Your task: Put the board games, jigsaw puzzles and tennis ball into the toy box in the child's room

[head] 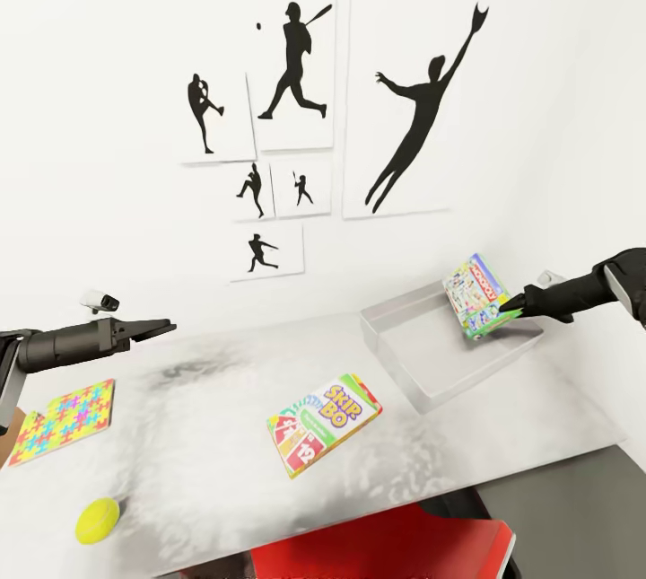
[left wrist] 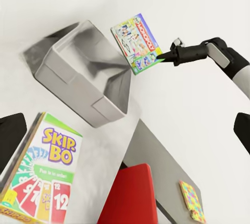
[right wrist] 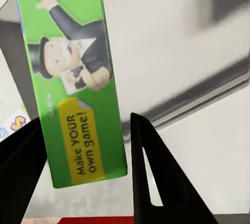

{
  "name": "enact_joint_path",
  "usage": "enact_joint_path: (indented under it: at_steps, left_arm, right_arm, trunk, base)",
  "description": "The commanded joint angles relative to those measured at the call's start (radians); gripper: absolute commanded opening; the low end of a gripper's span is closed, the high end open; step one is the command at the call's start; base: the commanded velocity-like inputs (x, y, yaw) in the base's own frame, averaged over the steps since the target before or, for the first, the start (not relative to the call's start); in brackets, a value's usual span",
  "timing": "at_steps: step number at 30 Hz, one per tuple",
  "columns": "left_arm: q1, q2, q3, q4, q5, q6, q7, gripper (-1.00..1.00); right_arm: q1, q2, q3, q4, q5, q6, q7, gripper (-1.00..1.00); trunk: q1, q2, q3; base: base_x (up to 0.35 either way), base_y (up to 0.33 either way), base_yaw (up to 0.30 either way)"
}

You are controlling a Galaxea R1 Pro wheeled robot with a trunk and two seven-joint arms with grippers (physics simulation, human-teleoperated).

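Table: long desk with a pale mottled top, set against the white wall with black sports-silhouette pictures.
Toy box: shallow light-grey bin with low walls, resting on the table's far right part; nothing rests on its floor in the head view.
Red chair: at the table's near edge, below the Skip-Bo box.
Skip-Bo box: flat on the table top, near the middle, just in front of the toy box and apart from it.
Monopoly box: held tilted on edge above the toy box's right side, clear of the bin floor.
Multicoloured jigsaw puzzle: flat on the table's left end, below the left arm.
Right gripper: fingers pinch the green edge of the Monopoly box; in the right wrist view the box edge sits between the two dark fingers.
Left gripper: hovers above the table's left part, holding nothing; fingertips are spread wide apart.
Tennis ball: on the table's near left corner, in front of the puzzle and apart from it.
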Motion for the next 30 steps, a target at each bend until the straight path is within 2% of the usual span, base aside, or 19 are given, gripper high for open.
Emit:
enact_joint_path:
  at_steps: [1, 16, 26, 30]
  left_arm:
    - [-0.001, 0.0, -0.001, -0.001, -0.001, 0.011, -0.004, 1.0]
    - [-0.001, 0.0, -0.002, -0.005, 0.001, 0.011, -0.004, 1.0]
    - [-0.001, -0.001, 0.001, -0.091, 0.006, 0.012, -0.004, 1.0]
    - [-0.001, 0.0, 0.0, -0.101, 0.024, 0.012, -0.004, 1.0]
  right_arm:
    - [-0.004, 0.0, 0.003, -0.001, 0.011, 0.002, 0.01, -1.0]
    - [-0.024, 0.011, 0.003, -0.001, 0.012, 0.002, 0.01, -1.0]
    - [-0.025, 0.011, 0.004, 0.0, 0.012, 0.002, 0.01, -1.0]
    - [-0.025, 0.011, 0.004, 0.001, 0.012, 0.002, 0.01, -1.0]
  trunk:
    - [0.001, -0.002, -0.004]
    - [0.001, -0.002, -0.028]
    - [0.001, -0.002, -0.045]
    - [0.001, -0.002, -0.051]
  base:
    - [0.0, 0.0, 0.0]
    - [0.0, 0.0, 0.0]
    - [0.0, 0.0, 0.0]
    - [0.0, 0.0, 0.0]
